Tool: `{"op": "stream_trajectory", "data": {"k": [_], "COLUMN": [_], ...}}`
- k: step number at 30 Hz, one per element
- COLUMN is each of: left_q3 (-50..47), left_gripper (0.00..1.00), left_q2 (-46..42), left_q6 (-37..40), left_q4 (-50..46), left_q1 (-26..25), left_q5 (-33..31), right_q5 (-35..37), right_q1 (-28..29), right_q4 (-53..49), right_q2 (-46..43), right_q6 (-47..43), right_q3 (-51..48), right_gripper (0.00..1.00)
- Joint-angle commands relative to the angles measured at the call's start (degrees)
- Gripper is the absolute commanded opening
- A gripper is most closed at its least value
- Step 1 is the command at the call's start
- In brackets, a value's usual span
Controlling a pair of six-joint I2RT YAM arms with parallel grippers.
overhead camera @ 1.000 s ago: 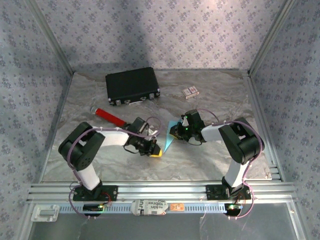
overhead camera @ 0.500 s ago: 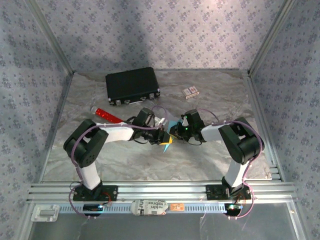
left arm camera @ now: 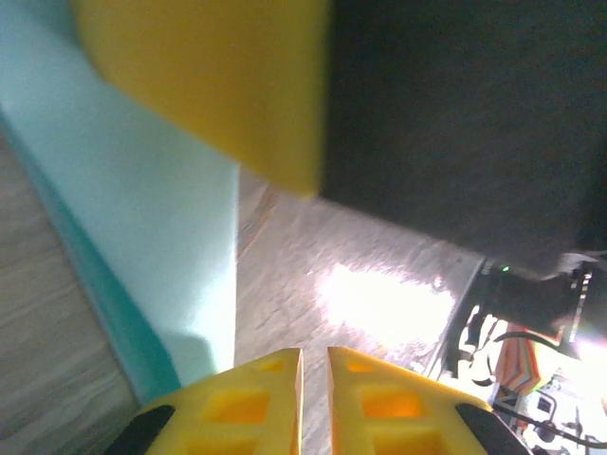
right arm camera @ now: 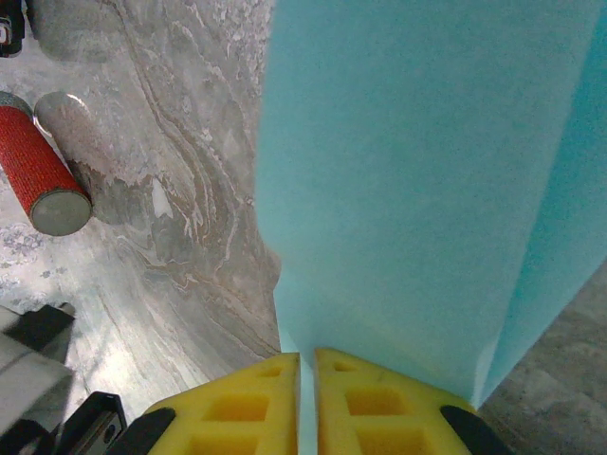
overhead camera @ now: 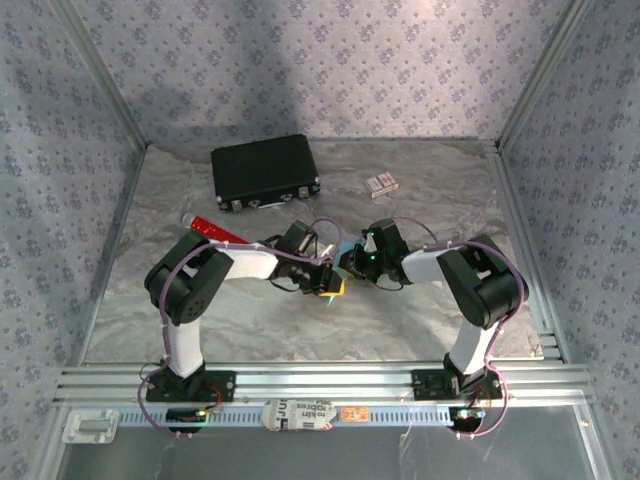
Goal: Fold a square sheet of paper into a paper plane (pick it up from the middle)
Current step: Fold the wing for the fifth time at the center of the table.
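The square sheet of paper is light cyan and folded into long layers with a crease down its right side. It rises from my right gripper, which is shut on its lower edge. From above, that gripper sits at the table's middle. My left gripper is close against it on the left. In the left wrist view the paper stands to the left of my left gripper, whose jaws are a narrow slit apart with bare table between them. The right gripper's yellow finger looms above.
A black case lies at the back left and a small patterned card box at the back right. A red tube lies left of the grippers. Patterned walls close three sides; metal rails run along the near edge.
My left gripper has swung right and up against the right gripper, and its jaws have parted slightly. The right gripper has stayed put, holding the paper.
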Motion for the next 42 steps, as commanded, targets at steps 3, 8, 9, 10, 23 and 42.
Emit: {"op": "stream_trajectory", "data": {"k": [3, 8, 9, 10, 23, 42], "left_q3": [-0.97, -2.35, -2.57, -2.71, -5.29, -5.4], "left_gripper": [0.12, 0.11, 0.11, 0.11, 0.07, 0.08], "left_q2": [1.4, 0.46, 0.08, -0.17, -4.29, -11.29], "left_q6": [5.66, 8.18, 8.57, 8.97, 12.72, -0.01], "left_q4": [-6.34, -9.79, -10.27, -10.73, -16.36, 1.29], "left_q1": [-0.47, -0.46, -0.41, -0.4, -0.48, 0.3], "left_q5": [-1.95, -3.76, -4.06, -4.18, -6.41, -3.23], "right_q5": [4.8, 4.72, 4.74, 4.71, 4.95, 5.15], "right_q1": [0.34, 0.42, 0.47, 0.43, 0.51, 1.0], "right_q4": [-5.37, -5.36, -5.37, -5.47, -6.35, -6.94], "right_q2": [3.18, 3.61, 3.6, 3.71, 3.6, 2.93], "right_q6": [0.19, 0.18, 0.18, 0.18, 0.18, 0.26], "right_q3": [-0.8, -0.69, -0.55, -0.56, -0.03, 0.6], "right_gripper": [0.14, 0.14, 0.14, 0.14, 0.14, 0.14]}}
